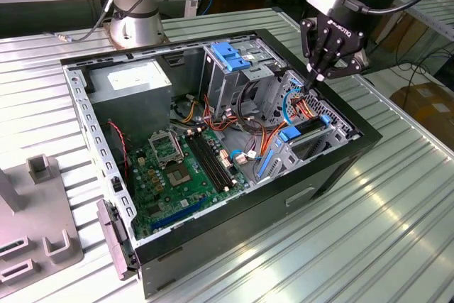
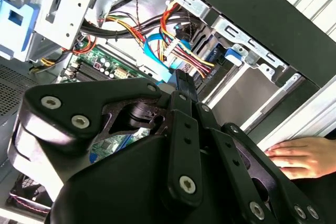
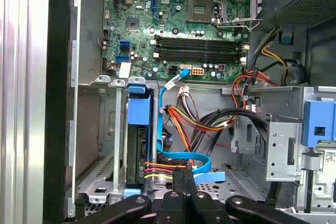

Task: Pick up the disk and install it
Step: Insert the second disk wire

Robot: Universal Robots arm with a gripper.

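One ribbed metal table carries an open black computer case lying on its side, with a grey fixture at the exterior view's left. The room behind holds a wooden bench and a cardboard box.

Inside the case sit the grey power supply, the green motherboard and a metal drive cage with a blue plastic top.

The disk sits in a bay at the case wall on the exterior view's right. It stands on one long edge, seen edge-on and dark in the first wrist view. Its long axis runs along that wall, with a blue tab at the end nearer the motherboard. Orange and yellow wires reach its other end.

The arm comes in from above at the exterior view's top right, wrist turned so the gripper points down into the case. It hangs over the cable bundle beside the disk's bay, not touching the disk. Its fingers are pressed together with nothing between them, as both wrist views show. Their tips are just above a flat blue cable.

A person's hand rests on the table just outside the case wall.
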